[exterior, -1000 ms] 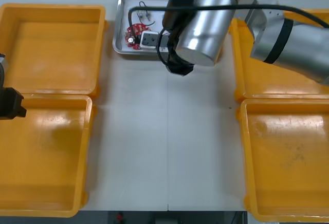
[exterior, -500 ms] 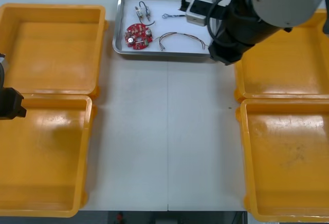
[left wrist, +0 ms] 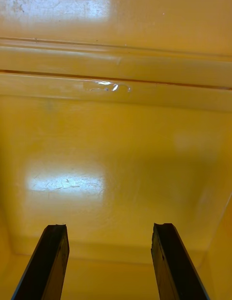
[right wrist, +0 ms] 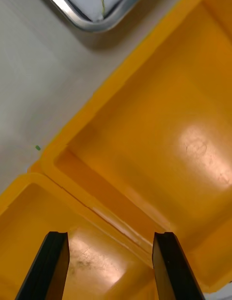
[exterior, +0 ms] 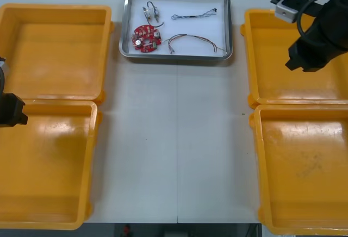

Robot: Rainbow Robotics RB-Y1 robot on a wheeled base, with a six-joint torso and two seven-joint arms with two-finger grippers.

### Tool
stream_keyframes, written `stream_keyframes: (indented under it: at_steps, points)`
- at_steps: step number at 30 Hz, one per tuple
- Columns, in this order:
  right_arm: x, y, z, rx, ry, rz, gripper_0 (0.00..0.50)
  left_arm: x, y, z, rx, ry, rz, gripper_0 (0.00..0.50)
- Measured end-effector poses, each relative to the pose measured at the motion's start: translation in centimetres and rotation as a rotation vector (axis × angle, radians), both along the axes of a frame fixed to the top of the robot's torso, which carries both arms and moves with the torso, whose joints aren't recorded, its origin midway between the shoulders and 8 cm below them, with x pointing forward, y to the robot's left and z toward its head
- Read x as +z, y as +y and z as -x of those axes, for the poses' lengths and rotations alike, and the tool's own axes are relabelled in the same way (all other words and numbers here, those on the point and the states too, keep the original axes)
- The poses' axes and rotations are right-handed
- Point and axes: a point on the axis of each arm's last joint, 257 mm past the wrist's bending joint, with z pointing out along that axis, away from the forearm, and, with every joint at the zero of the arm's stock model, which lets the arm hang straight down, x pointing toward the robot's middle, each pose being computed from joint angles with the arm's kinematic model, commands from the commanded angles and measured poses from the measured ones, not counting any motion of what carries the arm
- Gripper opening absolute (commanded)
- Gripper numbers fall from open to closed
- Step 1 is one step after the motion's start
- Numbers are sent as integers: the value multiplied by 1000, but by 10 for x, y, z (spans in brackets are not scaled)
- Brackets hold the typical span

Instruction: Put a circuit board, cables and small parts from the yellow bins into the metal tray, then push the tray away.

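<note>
Right gripper [right wrist: 109, 242]: hangs above the far right bin [exterior: 272, 79], toward that bin's outer side. Its fingers [right wrist: 52, 266] are spread wide with nothing between them. In the right wrist view, the wall shared by the far right bin and the near right bin [exterior: 304, 166] lies below the fingers.

Left gripper [left wrist: 110, 234]: at the surface's left edge, over the line where the far left bin [exterior: 54, 52] meets the near left bin [exterior: 49, 166]. Its fingers [left wrist: 48, 261] are likewise spread and hold nothing. In the left wrist view, bare bin floor lies beneath them.

Tray [exterior: 126, 52]: sits at the far edge of the surface [exterior: 174, 139], between the two far bins, and is white inside.

Tray contents:
- Circuit board [exterior: 145, 37], lying flat in the near left part.
- Small metal parts [exterior: 151, 12], beyond the board near the far left corner.
- Far cable [exterior: 193, 15], stretched across the far right part.
- Near cable [exterior: 191, 41], stretched along the near right part, close to the board without touching it.

All four bins appear bare inside.
</note>
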Motion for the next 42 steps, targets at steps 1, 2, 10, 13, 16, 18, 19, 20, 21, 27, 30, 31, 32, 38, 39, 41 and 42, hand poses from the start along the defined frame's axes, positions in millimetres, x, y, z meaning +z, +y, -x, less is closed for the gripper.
stream_keyframes:
  at_steps: [1, 2, 10, 13, 16, 18, 19, 20, 21, 27, 30, 31, 32, 38, 39, 41, 42]
  points:
    - [-2, -7, 2, -35, 6, -18, 500, 0, 0, 0, 0, 0, 0, 500]
    - [-4, -14, 4, -81, 12, -39, 500, 0, 0, 0, 0, 0, 0, 500]
    - [-15, -63, 21, -354, 42, -143, 500, 0, 0, 0, 0, 0, 0, 500]
    - [-20, -74, 28, -471, 56, -214, 500, 0, 0, 0, 0, 0, 0, 500]
    - [-25, -83, 36, -599, 73, -308, 500, 0, 0, 0, 0, 0, 0, 500]
    - [-29, -86, 41, -622, 91, -336, 500, 0, 0, 0, 0, 0, 0, 500]
    - [-31, -88, 45, -628, 104, -344, 500, 0, 0, 0, 0, 0, 0, 500]
    - [-33, -90, 49, -635, 115, -348, 500, 0, 0, 0, 0, 0, 0, 500]
    - [-36, -92, 53, -647, 124, -352, 500, 0, 0, 0, 0, 0, 0, 500]
    - [-48, -94, 70, -787, 145, -394, 500, 0, 0, 0, 0, 0, 0, 500]
    - [-55, -92, 77, -781, 151, -380, 500, 0, 0, 0, 0, 0, 0, 500]
    - [-57, -92, 80, -777, 154, -376, 500, 0, 0, 0, 0, 0, 0, 500]
    - [-59, -92, 82, -776, 156, -372, 500, 0, 0, 0, 0, 0, 0, 500]
    - [-71, -94, 92, -778, 167, -352, 500, 0, 0, 0, 0, 0, 0, 500]
    - [-72, -94, 93, -777, 163, -347, 500, 0, 0, 0, 0, 0, 0, 500]
    - [-75, -95, 93, -775, 142, -341, 500, 0, 0, 0, 0, 0, 0, 500]
    - [-76, -96, 93, -774, 133, -341, 500, 0, 0, 0, 0, 0, 0, 500]
